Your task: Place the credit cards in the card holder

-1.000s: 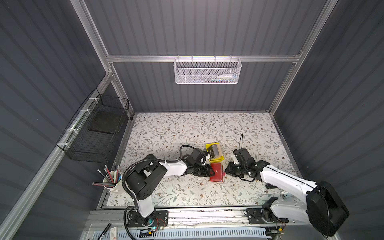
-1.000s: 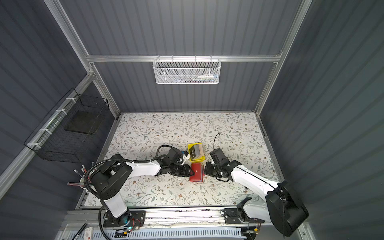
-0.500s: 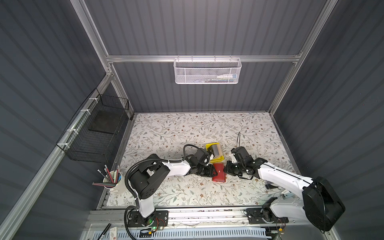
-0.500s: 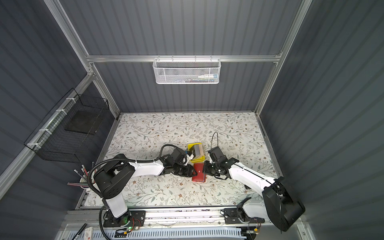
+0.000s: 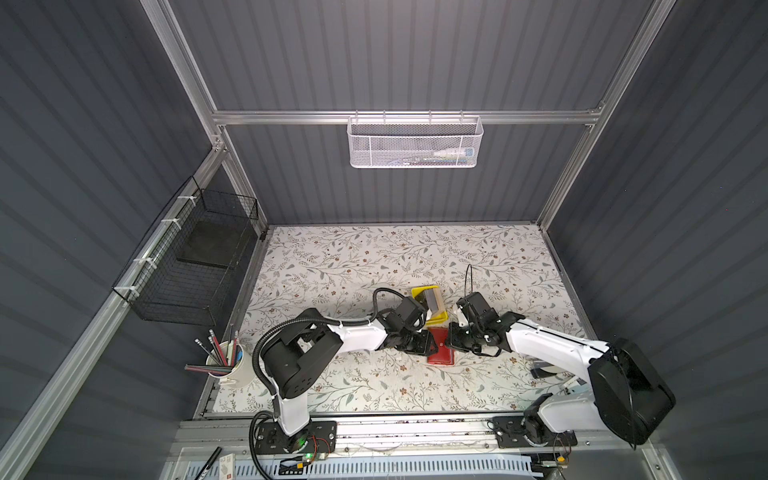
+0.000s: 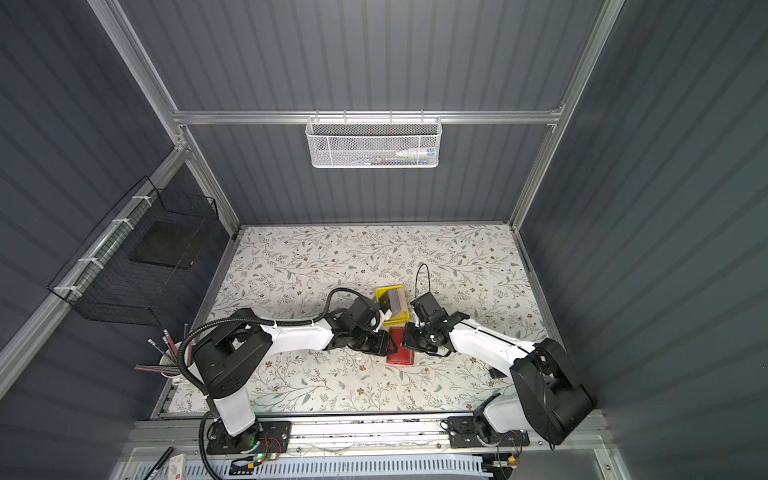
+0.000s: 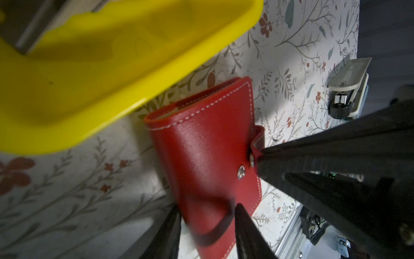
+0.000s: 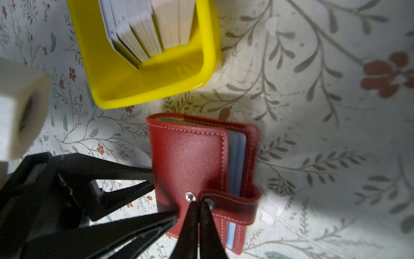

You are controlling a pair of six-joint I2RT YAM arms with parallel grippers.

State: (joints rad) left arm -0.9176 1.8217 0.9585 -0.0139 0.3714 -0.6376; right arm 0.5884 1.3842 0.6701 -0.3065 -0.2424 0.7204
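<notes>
The right tool (image 8: 195, 205) is clenched, its two tips pressed together. They sit on the cover of the card holder (image 8: 190, 157), between the bare metal stud (image 8: 190, 197) and the end of the strap (image 8: 233, 204). The tips touch the strap end, but I cannot tell if they pinch it. The strap comes round the open edge of the holder and its snap is not on the stud, so it is unfastened.

The left tool (image 7: 207, 208) has its jaws apart. The spine side of the holder is between the fingertips, one at the spine and one over the cover. I cannot tell if they pinch it.

The red holder lies flat on the flowered worktop (image 8: 313, 134), cover down like a closed booklet, and pale blue leaves show at its open edge. Just beside it, with a small gap, is the yellow tray (image 8: 145, 83). The credit cards (image 8: 152, 29) stand in it on edge, packed and leaning, grey and tan.

In both top views the two arms meet over the holder at the front middle. A cup of pencils (image 5: 230, 365) stands well apart at the left edge.
</notes>
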